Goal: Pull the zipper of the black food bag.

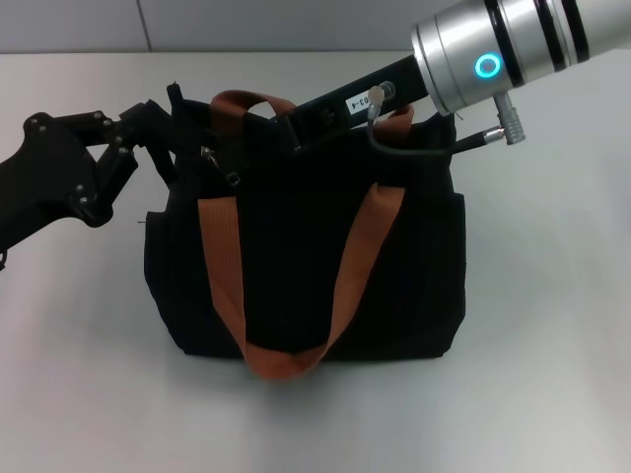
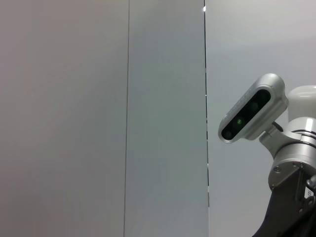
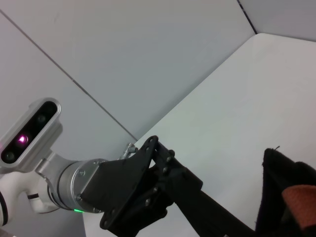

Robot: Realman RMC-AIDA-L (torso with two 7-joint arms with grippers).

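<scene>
Black fabric fills the middle of the head view: the black food bag point(image 1: 306, 266) stands upright on the white table point(image 1: 552, 325), one of its two orange-brown strap handles point(image 1: 219, 256) looping down the near face in a curve close to the bag's lower edge, the other at the top. The left gripper point(image 1: 175, 133) reaches in from the bag's left and its dark fingers meet the upper left corner of the bag, just beside the small metal fittings at the top edge; whether they are pinching the fabric or merely lying against it cannot be told. The right gripper point(image 1: 296, 123) comes down over the bag's top from the right, its silver forearm with a glowing cyan ring point(image 1: 487, 66) and a grey cable point(image 1: 394, 148) covering the bag's upper right part. Its fingertips are lost against the black top, so their spread cannot be told. The zipper cannot be made out; the arm and handles hide the top line. The right wrist view shows the left gripper's linkage beside the bag's corner point(image 3: 286, 197), before a grey wall point(image 3: 148, 59).
</scene>
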